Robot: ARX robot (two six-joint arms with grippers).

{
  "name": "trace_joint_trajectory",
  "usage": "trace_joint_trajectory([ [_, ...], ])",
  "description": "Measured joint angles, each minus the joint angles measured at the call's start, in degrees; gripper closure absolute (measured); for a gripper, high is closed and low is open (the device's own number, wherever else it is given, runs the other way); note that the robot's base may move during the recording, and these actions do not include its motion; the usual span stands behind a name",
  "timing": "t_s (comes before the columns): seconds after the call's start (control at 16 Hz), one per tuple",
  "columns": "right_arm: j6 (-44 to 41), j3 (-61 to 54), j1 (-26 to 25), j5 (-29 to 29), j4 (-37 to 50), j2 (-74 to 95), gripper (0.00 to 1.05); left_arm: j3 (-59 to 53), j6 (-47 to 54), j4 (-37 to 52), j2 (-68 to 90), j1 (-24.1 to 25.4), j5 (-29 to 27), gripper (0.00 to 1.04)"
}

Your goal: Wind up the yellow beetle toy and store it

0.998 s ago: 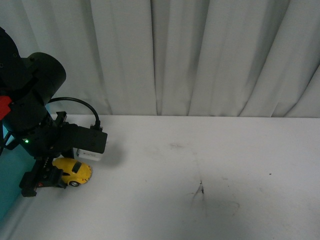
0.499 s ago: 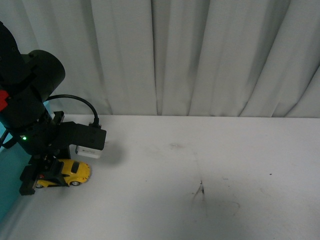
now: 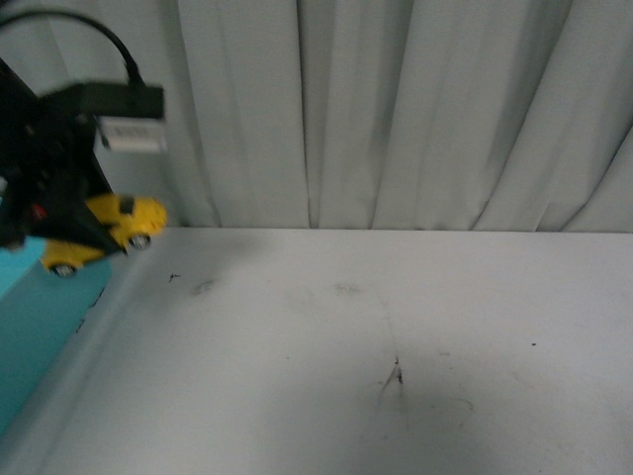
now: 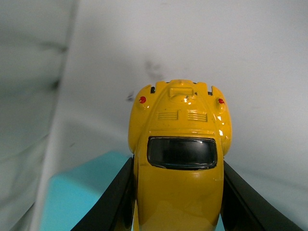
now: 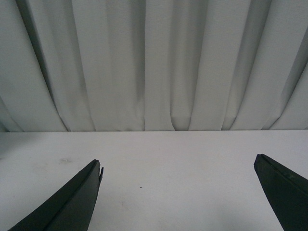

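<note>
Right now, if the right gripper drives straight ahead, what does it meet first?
The right gripper is open and empty; over the table the way looks free, so probably the curtain first, depth unclear.

A teal box (image 3: 30, 322) adjoins the white table (image 3: 396, 346), pale curtain (image 3: 396, 109) behind.

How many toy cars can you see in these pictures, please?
1. The yellow beetle toy is clamped in the left gripper, lifted off the table by the teal surface at its left side. The arm may hide others.
</note>
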Motion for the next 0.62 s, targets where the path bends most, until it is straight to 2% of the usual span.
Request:
trace_joint_trajectory([
  [0.31, 0.0, 0.0, 0.0, 0.0, 0.0, 0.0, 0.06, 5.2, -7.0, -1.9, -3.7, 11.9, 1.3, 0.64],
  [0.5, 0.0, 0.0, 0.0, 0.0, 0.0, 0.0, 0.06, 1.2, -11.3, 3.5, -5.9, 17.7, 1.6, 0.64],
  [0.62, 0.0, 0.0, 0.0, 0.0, 0.0, 0.0, 0.06, -4.4, -14.6, 8.2, -7.0, 21.5, -0.9, 0.64],
])
